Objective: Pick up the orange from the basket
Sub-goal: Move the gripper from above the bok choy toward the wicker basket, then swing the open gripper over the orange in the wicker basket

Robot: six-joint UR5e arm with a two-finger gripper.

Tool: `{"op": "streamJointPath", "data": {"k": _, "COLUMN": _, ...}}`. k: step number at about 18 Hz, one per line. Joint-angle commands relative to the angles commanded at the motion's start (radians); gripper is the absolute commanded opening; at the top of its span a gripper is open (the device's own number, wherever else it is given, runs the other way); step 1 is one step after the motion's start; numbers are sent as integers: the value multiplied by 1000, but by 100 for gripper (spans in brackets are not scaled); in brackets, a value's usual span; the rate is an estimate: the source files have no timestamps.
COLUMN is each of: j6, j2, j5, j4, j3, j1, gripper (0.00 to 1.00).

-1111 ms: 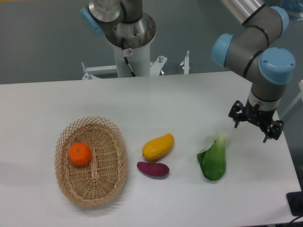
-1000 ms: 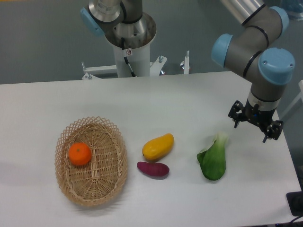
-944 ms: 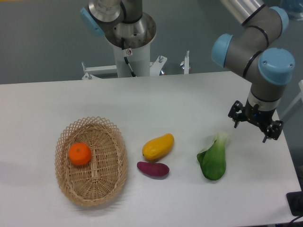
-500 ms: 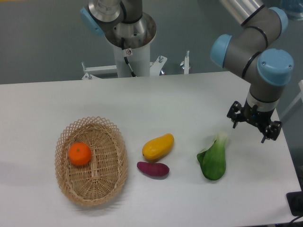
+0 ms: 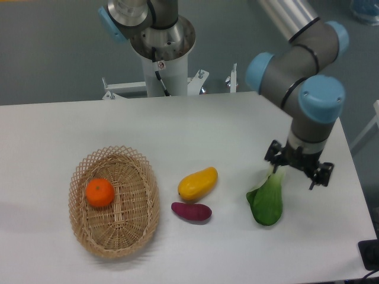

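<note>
The orange [image 5: 99,193] is a small round bright-orange fruit lying in the left part of the oval tan wicker basket [image 5: 140,213] at the table's front left. My gripper [image 5: 294,174] hangs far to the right of the basket, above the white stem end of the green bok choy [image 5: 266,200]. Its two dark fingers are spread apart and hold nothing.
A yellow-orange mango-shaped fruit [image 5: 198,183] and a purple sweet potato [image 5: 191,211] lie between the basket and the bok choy. The arm's base column [image 5: 160,47] stands at the table's back edge. The table's right edge is close to the gripper.
The arm has swung left and slightly down; the gripper now hangs over the bok choy's stem end. The fruits and basket have not moved.
</note>
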Motion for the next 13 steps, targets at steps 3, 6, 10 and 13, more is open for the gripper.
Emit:
{"op": "streamJointPath", "data": {"k": 3, "j6": -115, "j2": -6, "j5": -2, "j4": 38, "j3": 2, "j1": -45, "gripper": 100}}
{"op": "streamJointPath", "data": {"k": 6, "j6": -198, "j2": -5, "j5": -3, "j4": 54, "j3": 2, "j1": -87, "gripper": 100}}
{"op": "streamJointPath", "data": {"k": 10, "j6": -281, "j2": 9, "j5": -2, "j4": 69, "j3": 3, "j1": -138, "gripper": 100}}
{"op": "streamJointPath", "data": {"k": 13, "j6": -329, "j2": 32, "j5": -8, "j4": 80, "j3": -8, "j1": -166, "gripper": 100}}
